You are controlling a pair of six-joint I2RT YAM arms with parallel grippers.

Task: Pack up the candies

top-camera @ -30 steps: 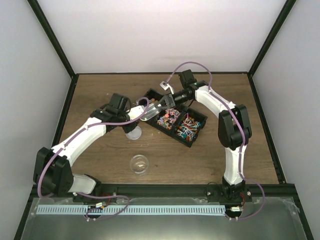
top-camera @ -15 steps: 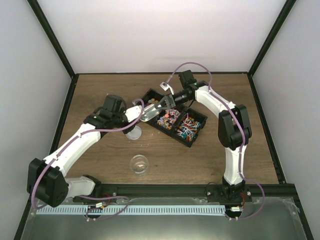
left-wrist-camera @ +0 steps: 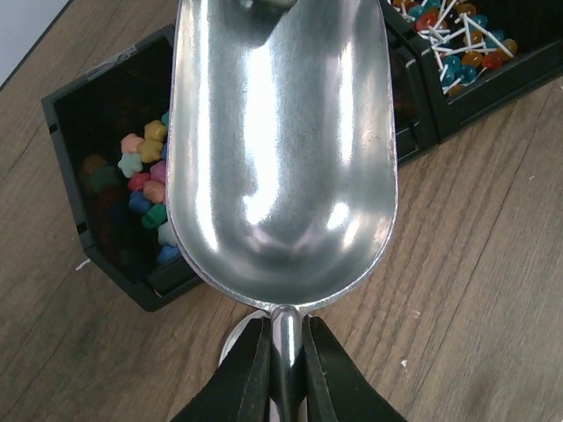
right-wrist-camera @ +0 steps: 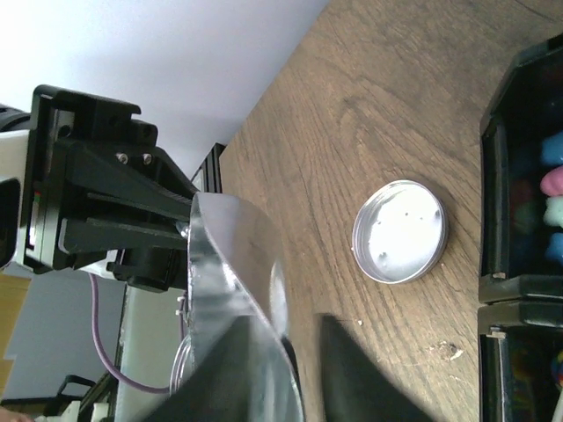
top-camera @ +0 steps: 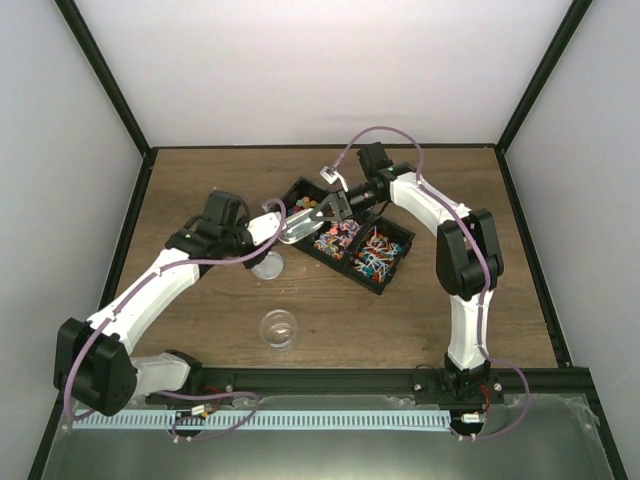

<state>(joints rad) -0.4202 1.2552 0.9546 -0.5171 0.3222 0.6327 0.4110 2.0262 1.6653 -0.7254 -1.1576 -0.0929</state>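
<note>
A shiny metal scoop [left-wrist-camera: 281, 158] hangs empty over the wood beside a black tray [left-wrist-camera: 106, 264]. My left gripper [left-wrist-camera: 286, 327] is shut on its handle. My right gripper [right-wrist-camera: 286, 330] is opening at the scoop's front wall [right-wrist-camera: 233, 290], both fingers showing apart. Seen from above, the scoop [top-camera: 295, 225] spans between the left gripper [top-camera: 265, 228] and the right gripper [top-camera: 322, 212]. The candies [top-camera: 340, 238] fill the tray's compartments: small bright pieces [left-wrist-camera: 145, 180] on one side, stick-like ones [left-wrist-camera: 457, 44] on another. The clear round jar [top-camera: 279, 328] stands open nearer the arm bases.
A round metal lid [top-camera: 267, 265] lies on the wood under the left wrist, and the same lid [right-wrist-camera: 400, 230] sits just left of the tray wall [right-wrist-camera: 506, 176]. Black frame posts and pale walls enclose the table.
The left arm has swung its elbow outward, and its fingers have closed in on the scoop's handle. The right gripper and the scoop have barely moved.
</note>
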